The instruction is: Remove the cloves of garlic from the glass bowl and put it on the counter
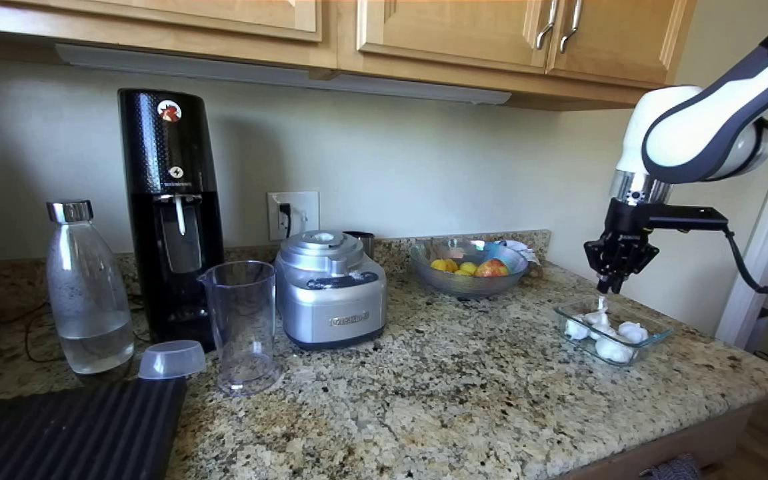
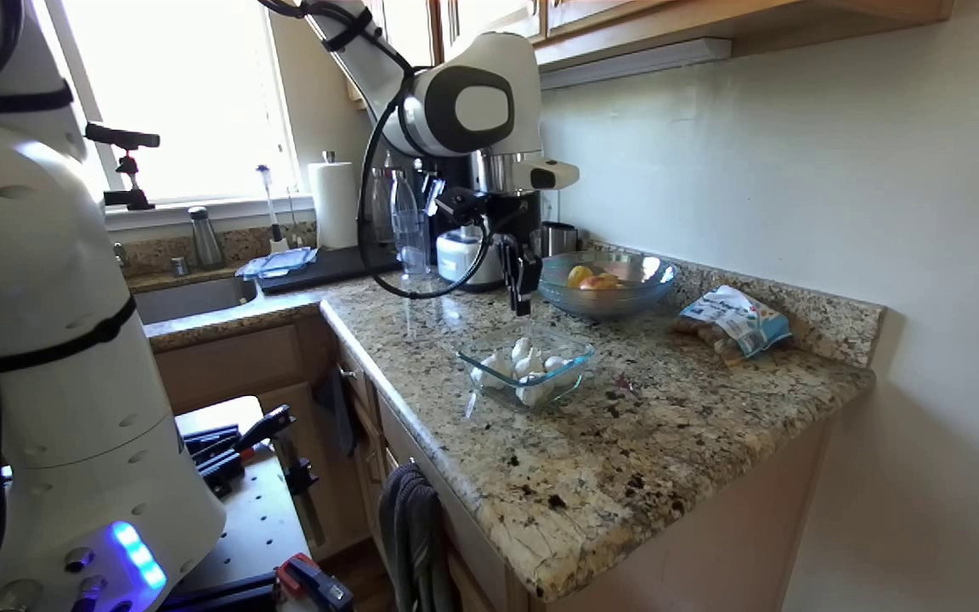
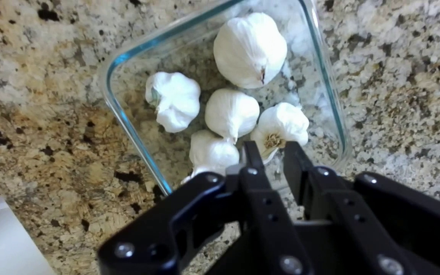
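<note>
Several white garlic bulbs, the task's cloves of garlic (image 3: 232,114), lie in the shallow rectangular glass bowl (image 3: 143,149) on the speckled granite counter (image 3: 33,114). Both exterior views show this glass bowl (image 1: 654,339) near the end of the counter (image 2: 625,442). My gripper (image 3: 270,147) points down over it, its jaws parted by a narrow gap with nothing between them. In the wrist view, a bulb with its root end showing (image 3: 292,122) appears just past the fingertips. The fingers partly cover another bulb (image 3: 212,152). In an exterior view, a garlic neck (image 1: 602,304) rises right under my gripper (image 1: 609,289).
A larger glass bowl (image 1: 471,285) with fruit stands by the wall, a bag (image 2: 732,319) beyond it. Farther along are a silver food processor (image 1: 334,300), a clear plastic cup (image 1: 241,327) and a black ribbed mat (image 1: 71,433). Cabinets (image 1: 457,33) hang above.
</note>
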